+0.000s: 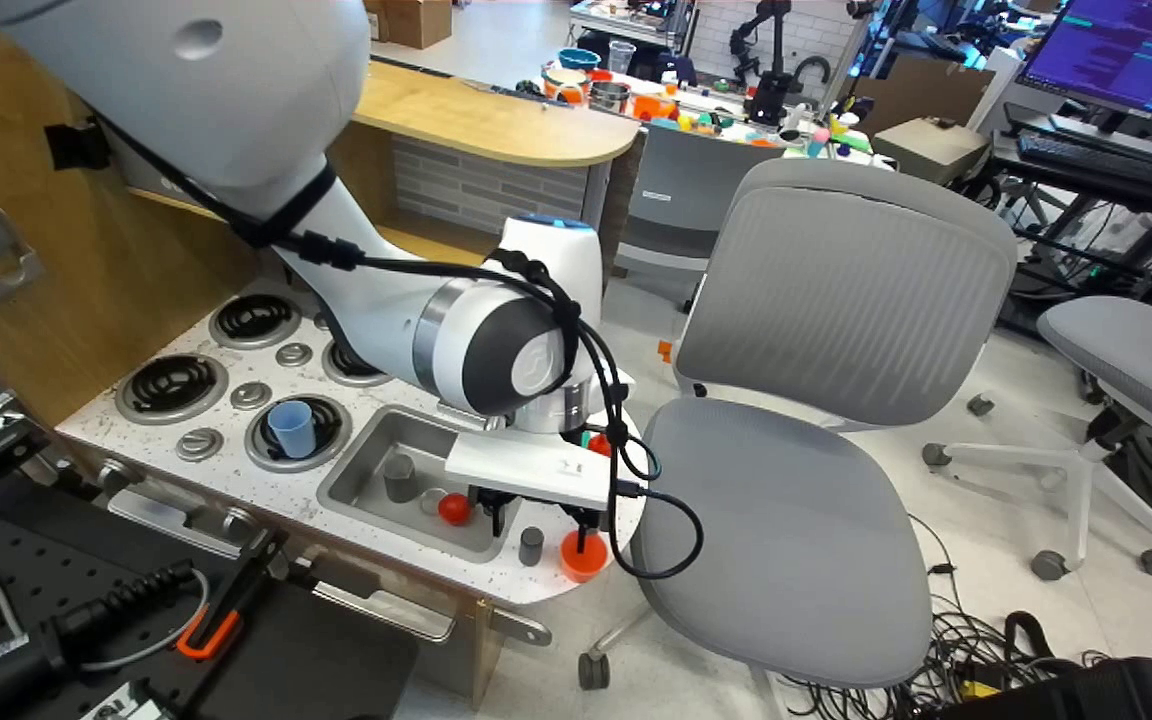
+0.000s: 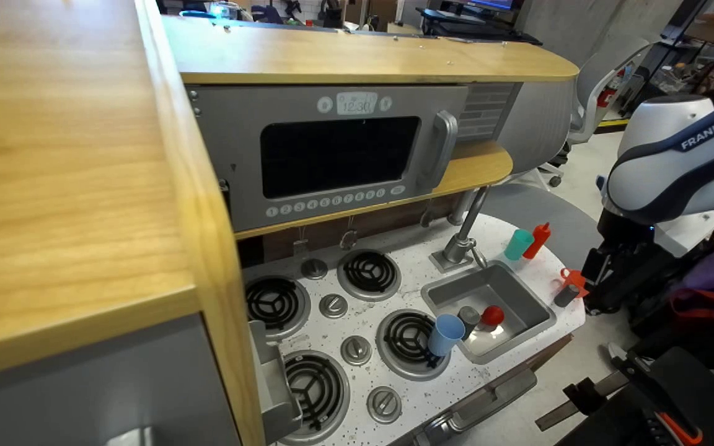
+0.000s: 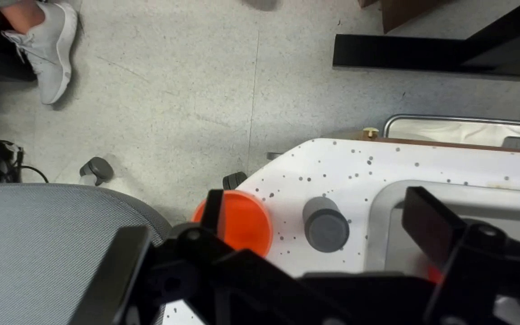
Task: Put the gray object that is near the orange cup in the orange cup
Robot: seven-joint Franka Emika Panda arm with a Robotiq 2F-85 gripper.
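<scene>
The gray object (image 1: 531, 546) is a small upright cylinder on the white speckled counter, between the sink and the orange cup (image 1: 584, 560). In an exterior view the gray object (image 2: 566, 295) stands in front of the orange cup (image 2: 574, 280) at the counter's rounded end. In the wrist view my gripper (image 3: 316, 198) is open and empty above the counter. The gray object (image 3: 327, 231) shows between its fingers, apart from both. The left finger overlaps the orange cup (image 3: 242, 225) and hides part of it. The right finger is over the sink.
The sink (image 2: 518, 303) holds another gray cylinder (image 1: 400, 478) and a red ball (image 1: 454, 509). A blue cup (image 1: 292, 428) stands on a burner. A teal cup (image 2: 519, 244) and red bottle (image 2: 537, 240) stand behind the sink. A gray chair (image 1: 786, 530) is beside the counter end.
</scene>
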